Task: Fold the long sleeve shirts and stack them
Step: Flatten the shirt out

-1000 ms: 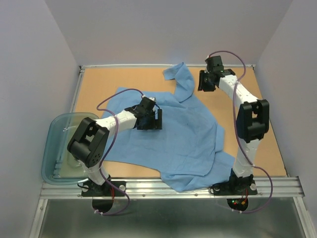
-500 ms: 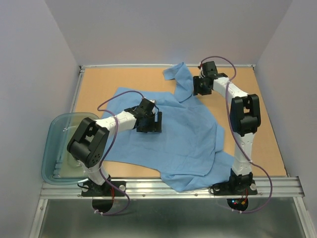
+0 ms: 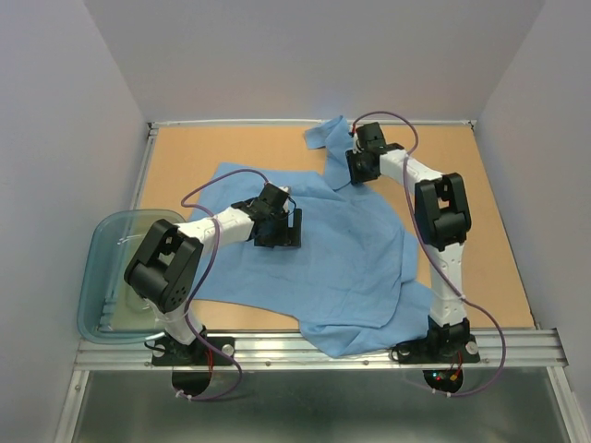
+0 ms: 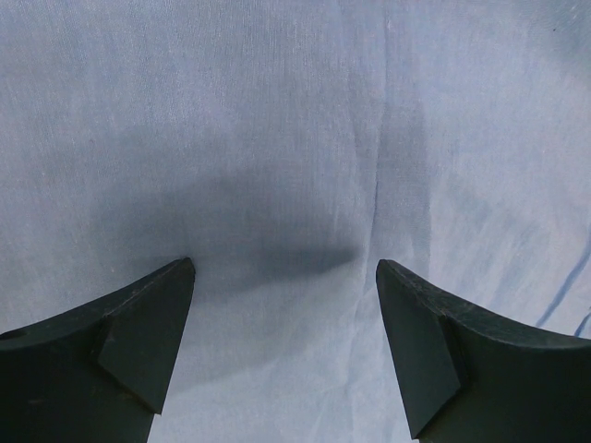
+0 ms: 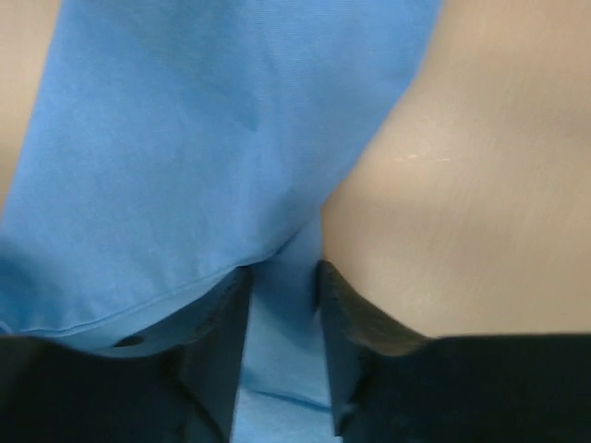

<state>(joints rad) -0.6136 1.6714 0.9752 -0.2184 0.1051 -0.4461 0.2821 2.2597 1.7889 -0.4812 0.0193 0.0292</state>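
One of the long sleeve shirts [image 3: 351,254], light blue, lies spread and rumpled over the middle of the table, one sleeve [image 3: 334,138] reaching to the far edge. My left gripper [image 3: 294,224] hovers low over the shirt's upper body, jaws wide open; in the left wrist view [image 4: 284,268] only flat cloth [image 4: 277,138] shows between the fingers. My right gripper [image 3: 355,168] is down at the base of that far sleeve. In the right wrist view [image 5: 282,272] its fingers stand part-way apart, straddling a strip of the blue cloth [image 5: 212,138], with bare table to the right.
A clear bluish plastic tub [image 3: 97,268] sits on the table's front left corner near the left arm's base. The tan table [image 3: 489,231] is walled on the left, back and right. The shirt's hem hangs over the metal front rail [image 3: 277,346].
My right arm has swung left from the far right corner and come down onto the sleeve's base. The left arm and the shirt have stayed put.
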